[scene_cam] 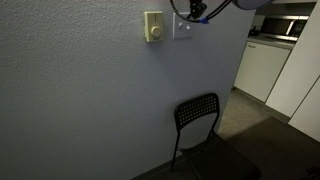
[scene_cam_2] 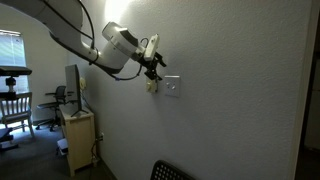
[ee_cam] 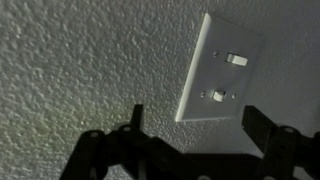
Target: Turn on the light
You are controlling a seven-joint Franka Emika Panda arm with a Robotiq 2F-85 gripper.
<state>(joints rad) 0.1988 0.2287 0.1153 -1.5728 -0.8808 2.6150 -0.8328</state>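
Textured white wall (ee_cam: 80,60), light switch plate (ee_cam: 222,70), fingers (ee_cam: 137,125) spread wide before it — holding nothing, touching nothing.

White rectangular light switch plate (ee_cam: 222,75) with two small toggles (ee_cam: 237,60), mounted flat on a textured wall (ee_cam: 80,60).

Arm (scene_cam_2: 62,36) slopes downward; gripper (scene_cam_2: 157,60) at its end, jaws spread wide apart
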